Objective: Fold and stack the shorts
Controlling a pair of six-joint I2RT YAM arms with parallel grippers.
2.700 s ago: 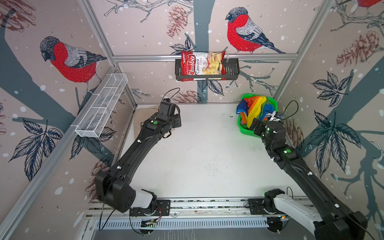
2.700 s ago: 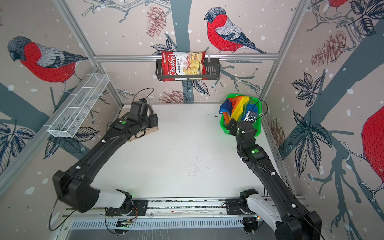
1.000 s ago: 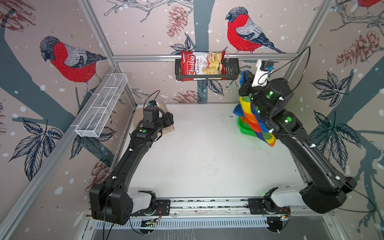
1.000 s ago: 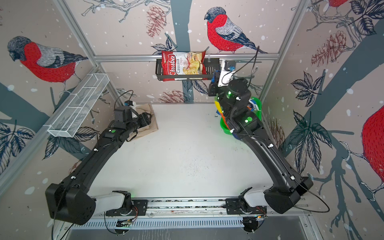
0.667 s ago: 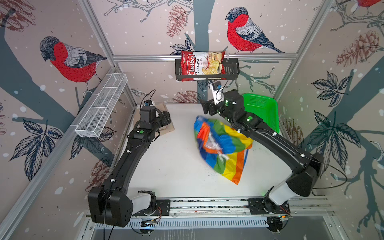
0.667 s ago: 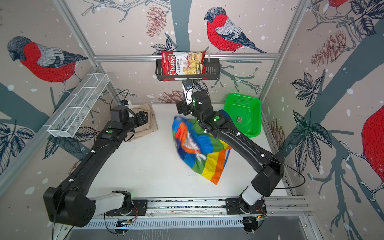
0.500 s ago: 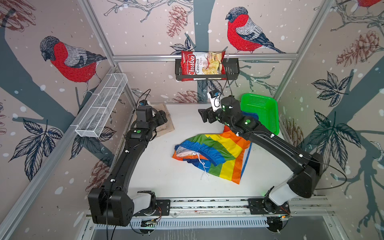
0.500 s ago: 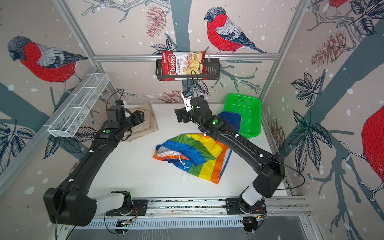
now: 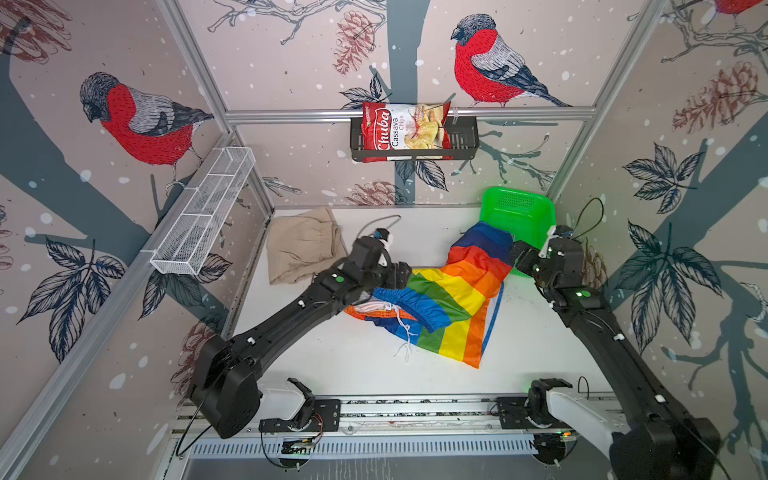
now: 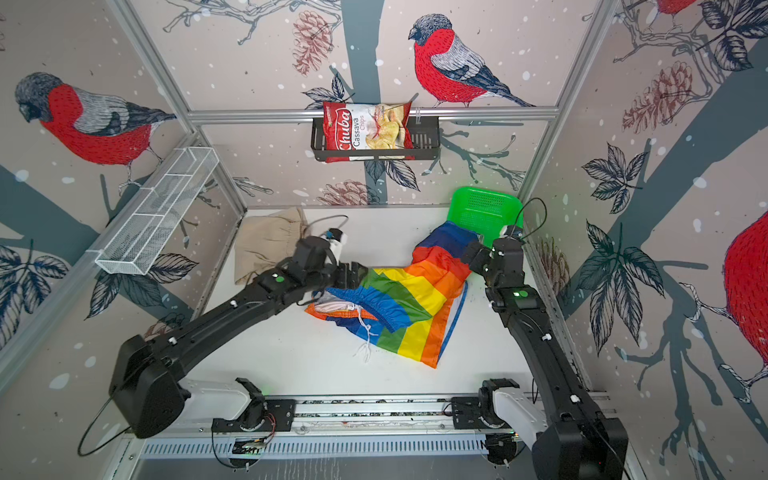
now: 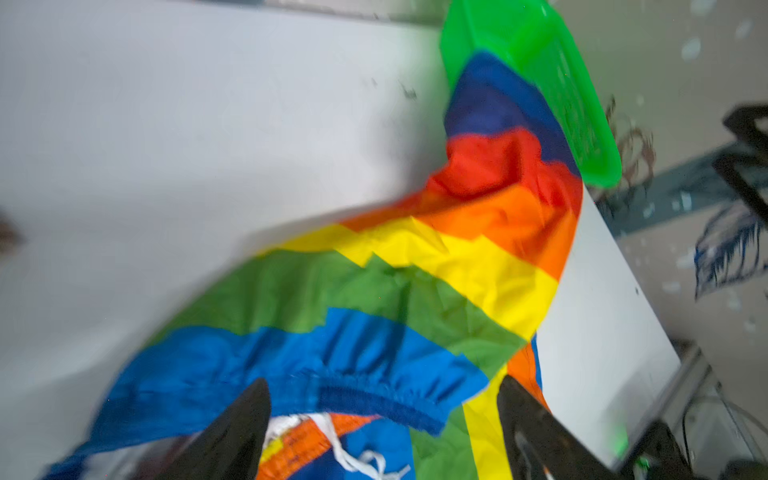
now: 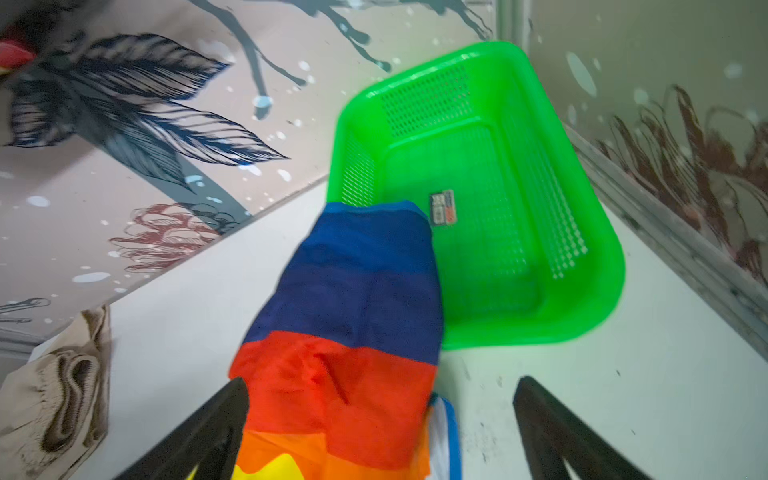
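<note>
Left gripper (image 11: 382, 382): jaws apart over rainbow shorts (image 9: 449, 299) waistband | right gripper (image 12: 381, 380): jaws apart astride leg draped over green basket (image 9: 519, 208) rim, worktop (image 9: 332, 357) far-right corner | beige shorts (image 9: 303, 249): far-left corner

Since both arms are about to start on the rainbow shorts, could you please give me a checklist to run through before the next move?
1. Left gripper open: ok, jaws wide above the waist of the rainbow shorts.
2. Right gripper open: ok, holds nothing, poised at the red-and-navy leg.
3. Rainbow shorts flat on the table: not ok, rumpled, one leg end lies over the rim of the green basket.
4. Drawstring tucked in: not ok, it trails loose.
5. Beige shorts out of the way: ok, apart in the far left corner.
</note>
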